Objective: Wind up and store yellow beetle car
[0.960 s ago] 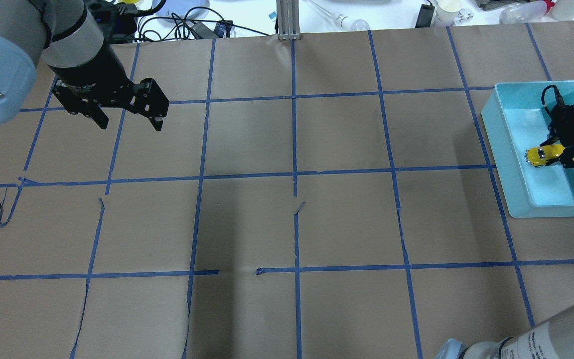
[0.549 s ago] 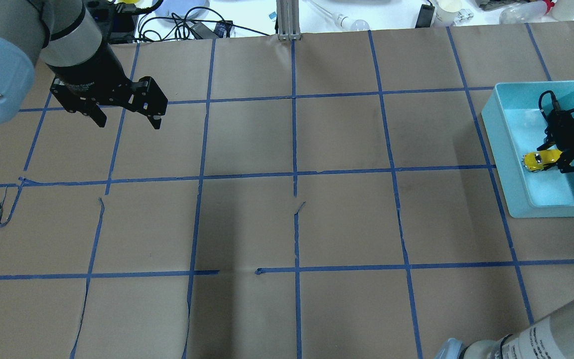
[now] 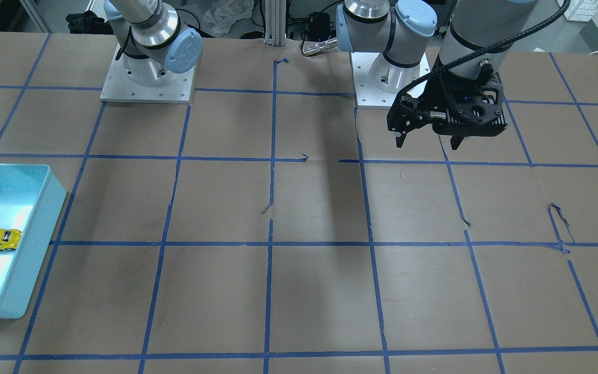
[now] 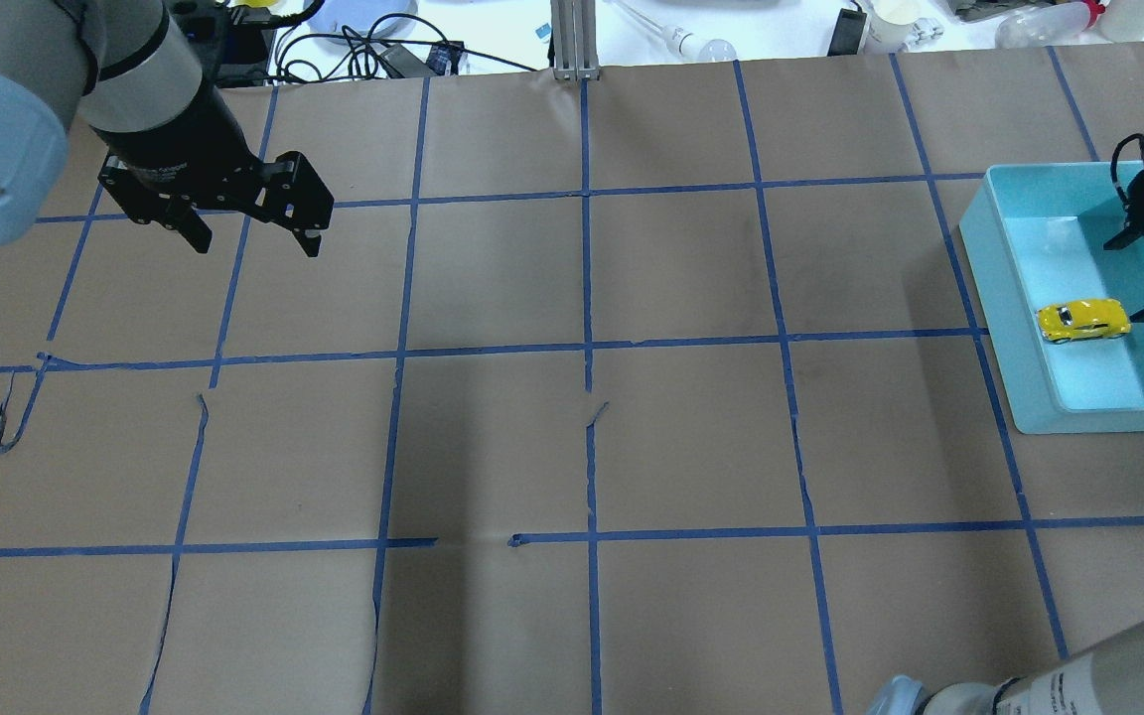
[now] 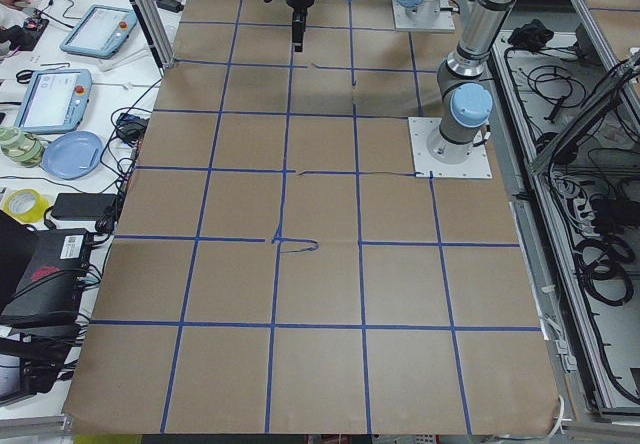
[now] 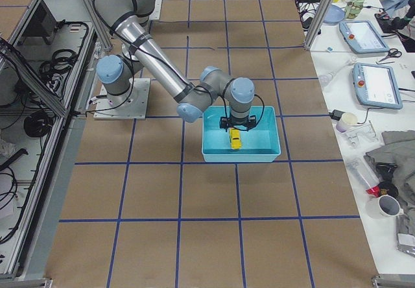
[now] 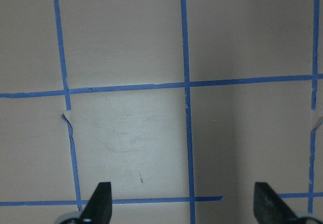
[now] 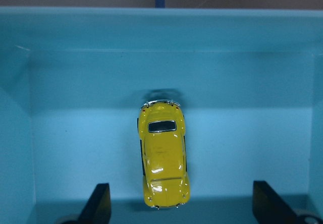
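- Yellow beetle car (image 4: 1083,320) lay on its wheels, roof up, on the floor of the teal bin (image 4: 1004,328).
- The car sat close to the bin wall that faced the middle of the desk (image 4: 681,447). The bin itself stood at the robot's right end of the desk.
- Right tool (image 4: 1138,283) was over the bin, fingers spread wide and grasping nothing.
- In the right wrist view the car (image 8: 162,168) lay lengthwise between the two fingers (image 8: 101,206), clear of both, with its rear window towards the far bin wall.
- In the overhead view one fingertip appeared just beside one end of the car; contact could not be judged there.
- Left tool (image 4: 258,243) hung above the brown paper at the robot's left far side, well apart from the bin. Its fingers (image 7: 98,206) were released, with only paper and blue tape lines beneath them.
- The desk was covered in brown paper marked into squares with blue tape, torn in a few spots.
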